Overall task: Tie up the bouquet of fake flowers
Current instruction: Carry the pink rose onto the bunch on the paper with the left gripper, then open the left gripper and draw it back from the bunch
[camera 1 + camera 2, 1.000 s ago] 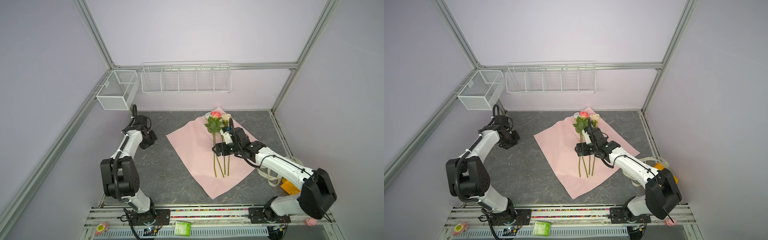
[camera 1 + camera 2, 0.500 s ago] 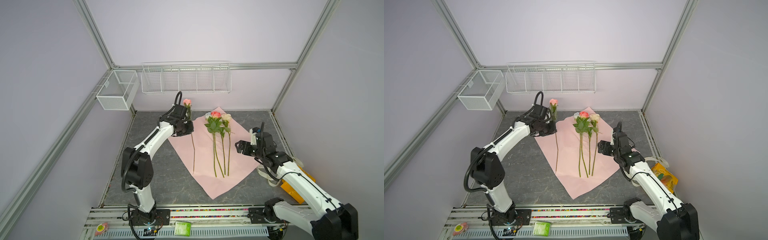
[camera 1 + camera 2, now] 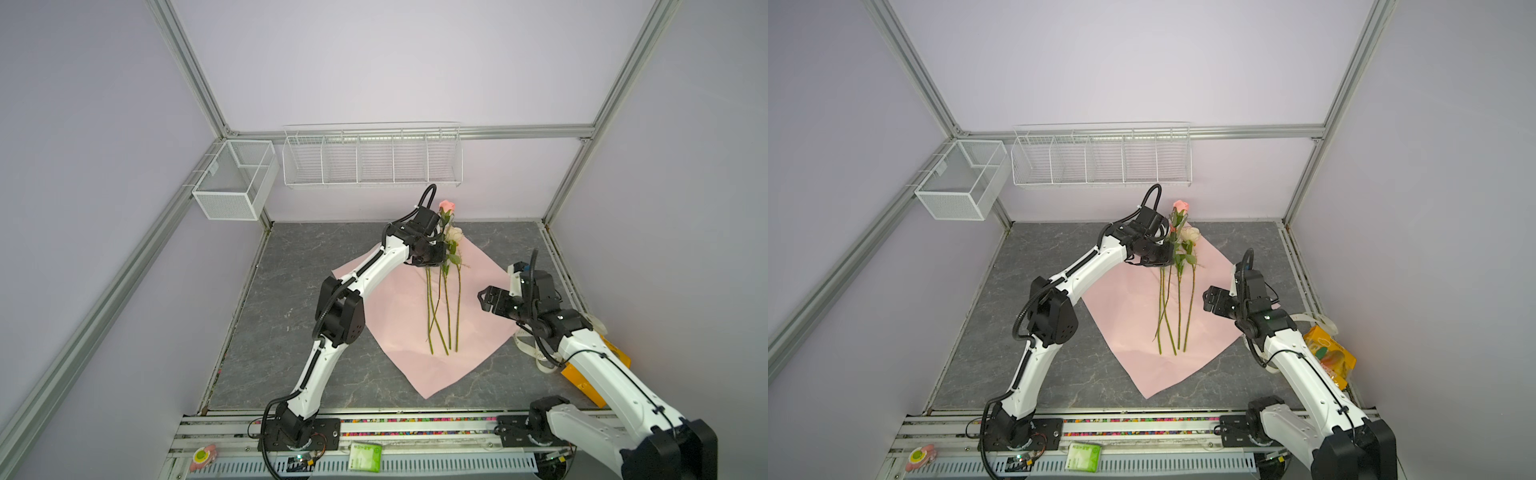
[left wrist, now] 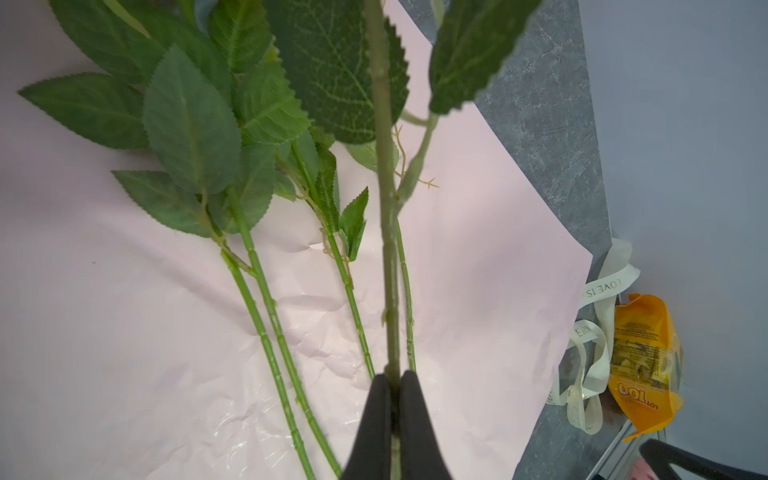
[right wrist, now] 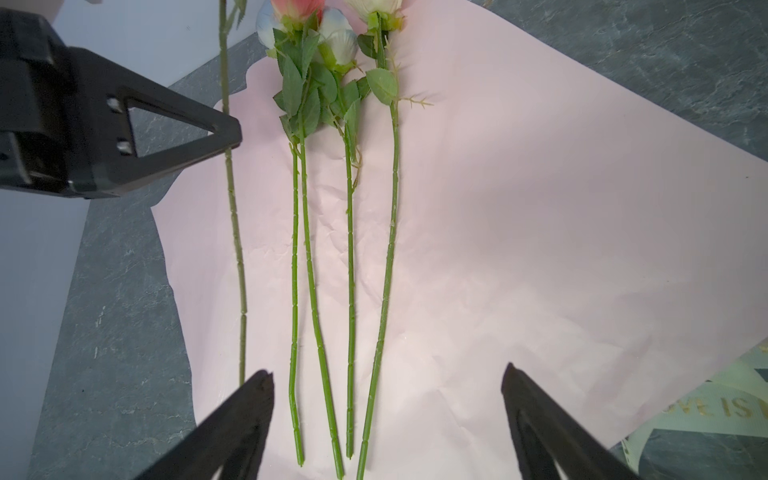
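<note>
Right jaws near "LOVE IS" ribbon (image 4: pixel 607 286)

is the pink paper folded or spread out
Spread out: the pink paper lies flat and open on the table, flower stems resting uncovered on top, no edge folded over them.

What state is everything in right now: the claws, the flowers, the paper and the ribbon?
held rose: pinched by its stem, bloom end lifted.
left gripper: shut on the held rose.
right gripper: open, holding nothing.
paper: spread flat, not wrapped.
other roses: four, lying loose side by side on the paper, untied.
ribbon: loose beside the paper, unused.
</note>
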You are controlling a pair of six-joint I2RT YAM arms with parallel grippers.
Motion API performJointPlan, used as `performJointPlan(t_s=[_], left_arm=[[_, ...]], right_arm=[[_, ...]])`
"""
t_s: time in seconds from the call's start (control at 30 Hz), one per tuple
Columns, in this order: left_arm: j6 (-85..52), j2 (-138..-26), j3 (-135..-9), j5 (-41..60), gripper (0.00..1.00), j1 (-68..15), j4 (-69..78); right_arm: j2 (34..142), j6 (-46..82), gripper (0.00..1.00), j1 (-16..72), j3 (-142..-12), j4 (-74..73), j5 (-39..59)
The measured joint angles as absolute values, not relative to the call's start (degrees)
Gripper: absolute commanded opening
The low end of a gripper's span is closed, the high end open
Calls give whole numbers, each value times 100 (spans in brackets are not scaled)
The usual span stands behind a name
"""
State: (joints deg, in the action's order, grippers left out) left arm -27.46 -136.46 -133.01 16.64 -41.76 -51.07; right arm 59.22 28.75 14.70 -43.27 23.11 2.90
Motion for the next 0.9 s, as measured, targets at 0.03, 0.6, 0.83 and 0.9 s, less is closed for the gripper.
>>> performJointPlan(t_s=[0.03, 0.6, 0.83, 0.9], left_arm=[[-2783, -13703, -13316, 1682, 0, -4202, -5116], [-3511, -14945, -14075, 1758, 0, -4296, -4882], [-3673, -15061, -14027, 1586, 4, -4320, -4823], [-3701, -15091, -14027, 1566, 6, -4320, -4805]], right_arm=[[5927, 2875, 89, 1459, -4327, 2311, 298], [6379, 2875, 89, 1437, -4327, 2270, 600], [6434, 2875, 89, 1437, -4327, 2268, 611], [6434, 2875, 89, 1437, -4327, 2268, 611]])
